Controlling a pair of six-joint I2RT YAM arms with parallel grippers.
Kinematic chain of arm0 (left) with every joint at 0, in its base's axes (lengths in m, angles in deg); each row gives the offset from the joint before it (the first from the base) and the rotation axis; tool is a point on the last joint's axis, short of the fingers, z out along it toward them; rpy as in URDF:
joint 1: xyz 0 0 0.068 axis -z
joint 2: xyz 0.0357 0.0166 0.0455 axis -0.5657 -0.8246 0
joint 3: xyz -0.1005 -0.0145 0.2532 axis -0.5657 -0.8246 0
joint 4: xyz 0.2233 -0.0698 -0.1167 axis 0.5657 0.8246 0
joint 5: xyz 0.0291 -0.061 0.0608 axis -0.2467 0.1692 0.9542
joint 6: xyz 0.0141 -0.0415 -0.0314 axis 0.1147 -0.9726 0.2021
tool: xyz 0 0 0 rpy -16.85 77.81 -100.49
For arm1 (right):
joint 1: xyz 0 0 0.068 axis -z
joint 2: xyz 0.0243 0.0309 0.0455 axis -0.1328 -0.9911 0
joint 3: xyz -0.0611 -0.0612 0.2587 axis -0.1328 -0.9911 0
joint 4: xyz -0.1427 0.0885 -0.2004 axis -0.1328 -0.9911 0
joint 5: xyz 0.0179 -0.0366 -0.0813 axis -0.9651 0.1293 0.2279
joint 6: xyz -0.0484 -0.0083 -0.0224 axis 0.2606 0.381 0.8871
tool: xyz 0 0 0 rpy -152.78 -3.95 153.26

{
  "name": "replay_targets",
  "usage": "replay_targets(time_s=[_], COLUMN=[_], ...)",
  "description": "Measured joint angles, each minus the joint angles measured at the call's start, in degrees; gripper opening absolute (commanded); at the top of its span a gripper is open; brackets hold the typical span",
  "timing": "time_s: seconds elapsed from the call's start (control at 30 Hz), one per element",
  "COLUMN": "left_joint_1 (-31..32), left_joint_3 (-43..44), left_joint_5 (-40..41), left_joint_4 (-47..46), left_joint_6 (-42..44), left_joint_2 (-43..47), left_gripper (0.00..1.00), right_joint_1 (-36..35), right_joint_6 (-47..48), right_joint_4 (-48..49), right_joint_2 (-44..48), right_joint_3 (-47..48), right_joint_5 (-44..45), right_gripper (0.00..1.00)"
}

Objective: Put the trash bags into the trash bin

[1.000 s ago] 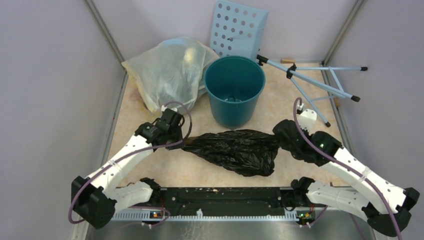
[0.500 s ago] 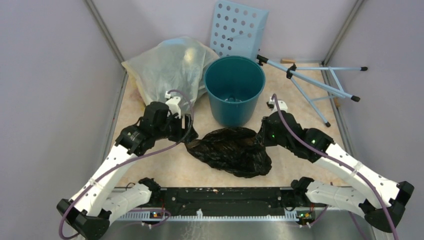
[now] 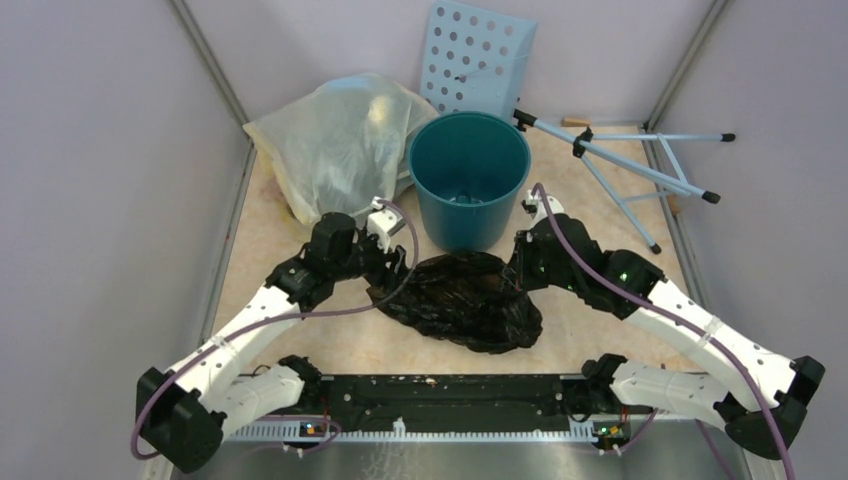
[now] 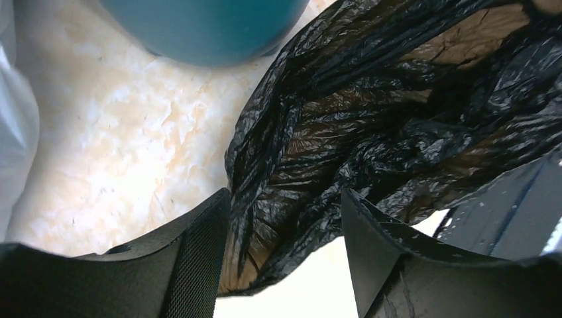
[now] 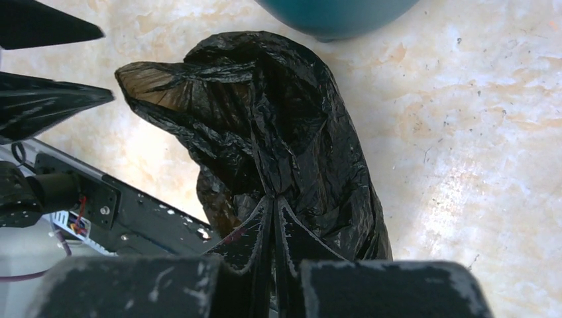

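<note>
Right gripper (image 5: 274,202) clamps the trash bag's (image 3: 460,300) right end; left gripper (image 4: 283,199) gapes open astride its left edge, trash bin (image 3: 470,215) just behind.

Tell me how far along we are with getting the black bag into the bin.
Done: the right gripper is shut on one end of the trash bag. In hand: the left gripper is open, its fingers astride the bag's other edge, not clamped. Left: the bag lies on the table in front of the trash bin, so it needs clamping, lifting and dropping in.
</note>
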Motion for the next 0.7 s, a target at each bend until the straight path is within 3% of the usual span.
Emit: replay_targets(time_s=[0.2, 0.53, 0.7], left_joint_1=[0.15, 0.2, 0.2], left_joint_3=[-0.66, -0.59, -0.39], left_joint_5=[-2.73, -2.95, -2.89], left_joint_4=[-4.48, -5.73, -6.49], left_joint_6=[9.57, 14.36, 14.14], left_joint_2=[-7.72, -18.88, -22.97], left_gripper=[0.63, 0.63, 0.52], right_joint_1=[0.0, 0.0, 0.0], right_joint_6=[-1.46, -3.78, -4.66], right_joint_4=[-0.52, -0.48, 0.02], right_joint_2=[0.02, 0.02, 0.02], right_joint_3=[0.61, 0.61, 0.52], right_joint_5=[-0.79, -1.99, -2.27], right_gripper=[0.01, 0.01, 0.01])
